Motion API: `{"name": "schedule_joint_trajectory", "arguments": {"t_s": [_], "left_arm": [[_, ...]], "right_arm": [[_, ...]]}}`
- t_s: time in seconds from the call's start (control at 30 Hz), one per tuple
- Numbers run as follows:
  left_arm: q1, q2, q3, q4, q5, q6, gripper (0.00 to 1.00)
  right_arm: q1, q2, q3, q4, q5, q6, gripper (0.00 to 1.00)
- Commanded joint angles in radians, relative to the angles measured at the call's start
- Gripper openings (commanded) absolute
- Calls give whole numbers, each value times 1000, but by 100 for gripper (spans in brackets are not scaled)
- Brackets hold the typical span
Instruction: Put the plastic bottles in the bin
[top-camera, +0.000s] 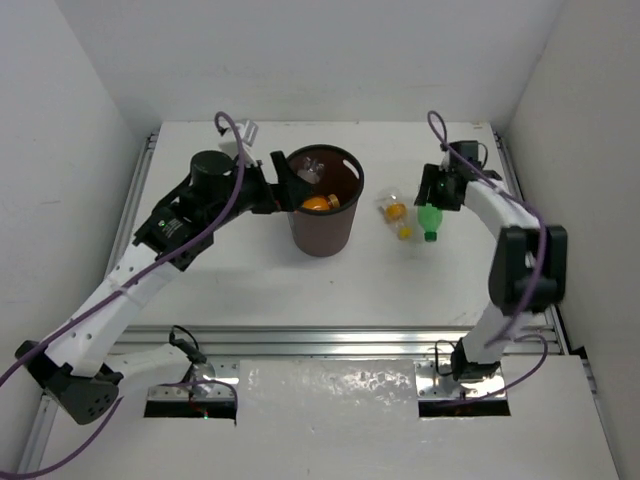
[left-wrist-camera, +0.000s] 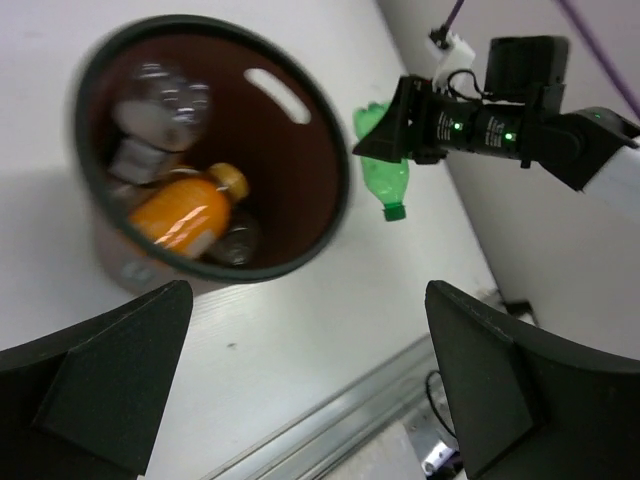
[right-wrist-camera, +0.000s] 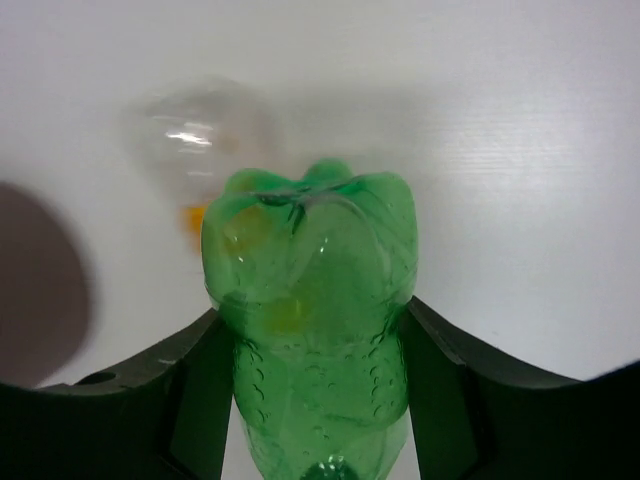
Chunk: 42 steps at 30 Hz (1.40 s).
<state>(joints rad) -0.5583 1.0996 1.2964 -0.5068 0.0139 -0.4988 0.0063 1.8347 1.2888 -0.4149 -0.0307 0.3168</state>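
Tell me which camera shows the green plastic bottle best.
Right wrist: the green plastic bottle fills the frame, sharp, held by the right gripper. Left wrist shows it smaller, partly hidden behind that gripper, green cap visible. Top external shows only a small green shape.

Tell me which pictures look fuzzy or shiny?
Left wrist: the bin looks smeared, its rim blurry. Right wrist: the green bottle fills the view, and the clear bottle behind it is out of focus. Top external: glare on the front plate.
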Motion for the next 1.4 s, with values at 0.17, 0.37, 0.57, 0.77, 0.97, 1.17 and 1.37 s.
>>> {"name": "schedule_joint_trajectory", "arguments": {"t_s": [0.17,0.37,0.57,0.77,0.97,1.17,1.37], "left_arm": [[-86,109,20,385,326,-56,100],[-161,171,63,390,310,-53,100],[-193,187,49,380,320,-50,99],[-238,213,43,375,394,-9,78],[-241,232,93,325,243,-12,2],[-184,272,288,44,-311,-43,0],[-8,338,376,4,-290,-53,0]], "right_arm": [[88,-690,-405,537,-904,119,32],[323,-825,-437,625,-897,127,33],[362,-847,-419,633,-899,134,34],[368,-833,-384,639,-887,148,34],[371,-834,-381,612,-871,139,61],[370,-903,-353,213,-346,51,99],[360,-898,-318,1,47,44,99]]}}
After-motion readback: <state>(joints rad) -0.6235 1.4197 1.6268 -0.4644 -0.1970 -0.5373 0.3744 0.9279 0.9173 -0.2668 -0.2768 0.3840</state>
